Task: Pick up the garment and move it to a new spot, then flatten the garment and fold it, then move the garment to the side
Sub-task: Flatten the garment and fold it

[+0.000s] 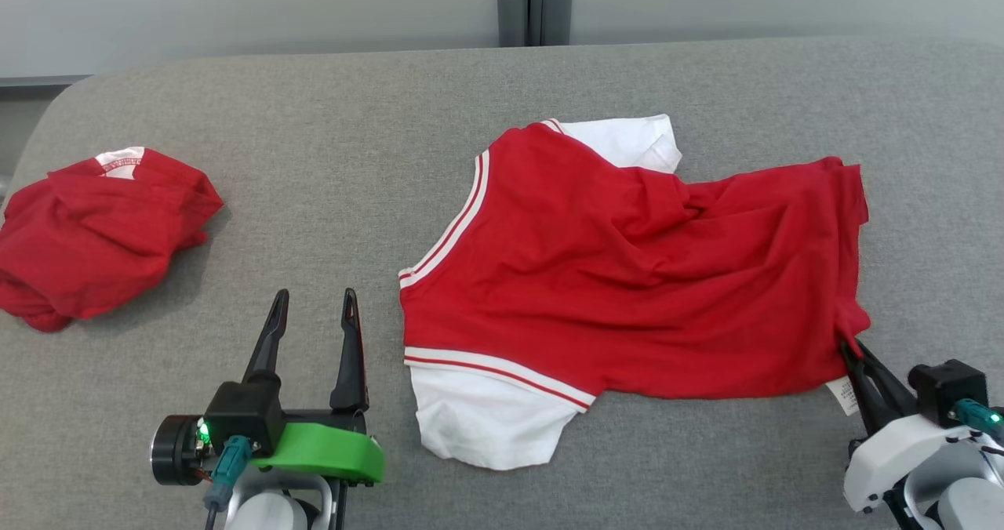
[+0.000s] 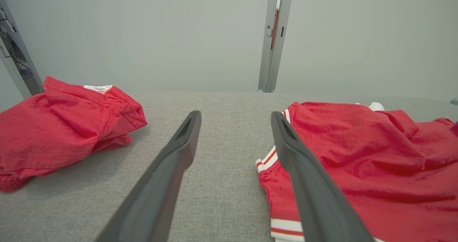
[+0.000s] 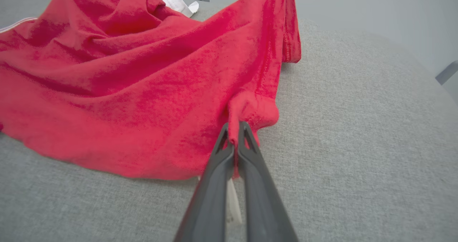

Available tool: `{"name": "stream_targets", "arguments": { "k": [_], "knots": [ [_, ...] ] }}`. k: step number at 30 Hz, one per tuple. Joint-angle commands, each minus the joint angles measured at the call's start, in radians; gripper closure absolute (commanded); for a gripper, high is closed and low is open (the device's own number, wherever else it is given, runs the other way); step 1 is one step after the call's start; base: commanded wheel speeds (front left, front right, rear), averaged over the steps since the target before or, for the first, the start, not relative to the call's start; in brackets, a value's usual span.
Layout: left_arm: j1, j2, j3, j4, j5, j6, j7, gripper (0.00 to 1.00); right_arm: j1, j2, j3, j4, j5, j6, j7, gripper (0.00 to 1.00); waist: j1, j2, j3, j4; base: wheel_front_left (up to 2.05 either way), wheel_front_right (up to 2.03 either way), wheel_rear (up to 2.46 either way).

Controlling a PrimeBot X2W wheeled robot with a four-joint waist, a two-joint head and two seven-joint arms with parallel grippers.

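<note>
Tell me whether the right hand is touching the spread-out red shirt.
Touching. The right wrist view shows the right hand closed on a bunched corner of the red shirt at its hem, with the fabric pinched in its grip.

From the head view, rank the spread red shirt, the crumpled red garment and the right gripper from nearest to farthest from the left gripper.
1. Spread red shirt: its striped edge lies just right of the left gripper.
2. Crumpled red garment: farther off, to the left.
3. Right gripper: far right, shut on the shirt's hem corner.
</note>
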Motion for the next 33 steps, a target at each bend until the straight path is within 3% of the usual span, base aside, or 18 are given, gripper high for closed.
{"name": "stream_targets", "arguments": {
  "k": [1, 4, 5, 6, 16, 33],
  "knots": [
    [0.011, 0.002, -0.002, -0.001, -0.006, 0.006, -0.001, 0.00, 0.008, 0.008, 0.000, -0.014, -0.028, -0.002, 0.022, 1.00, 0.0000, 0.0000, -0.003, 0.008, 0.00, 0.00, 0.00],
    [0.013, 0.002, 0.002, -0.002, -0.005, 0.006, 0.000, 0.00, -0.010, 0.035, 0.014, -0.023, -0.053, -0.002, 0.058, 1.00, 0.0000, 0.0000, -0.005, 0.017, 0.00, 0.00, 0.00],
    [0.013, 0.002, 0.003, -0.001, -0.004, 0.005, -0.001, 0.00, -0.017, 0.041, 0.016, -0.020, -0.061, -0.002, 0.064, 0.67, 0.0000, 0.0000, -0.006, 0.019, 0.00, 0.00, 0.00],
    [0.014, 0.002, 0.004, -0.001, -0.004, 0.003, 0.000, 0.00, -0.021, 0.047, 0.019, -0.015, -0.064, -0.002, 0.068, 0.01, 0.0000, 0.0000, -0.007, 0.020, 0.00, 0.00, 0.00],
    [0.035, 0.002, 0.024, -0.006, 0.003, 0.005, -0.001, 0.00, -0.012, 0.063, -0.009, -0.040, -0.029, -0.002, -0.009, 0.00, 0.0000, 0.0000, -0.021, -0.003, 0.00, 0.00, 0.00],
    [0.057, 0.002, 0.060, 0.011, 0.015, -0.022, -0.001, 0.00, 0.142, 0.133, -0.146, -0.366, -0.032, -0.002, -0.045, 0.00, 0.0000, 0.0000, -0.056, -0.087, 0.00, 0.00, 0.00]
  ]
}}
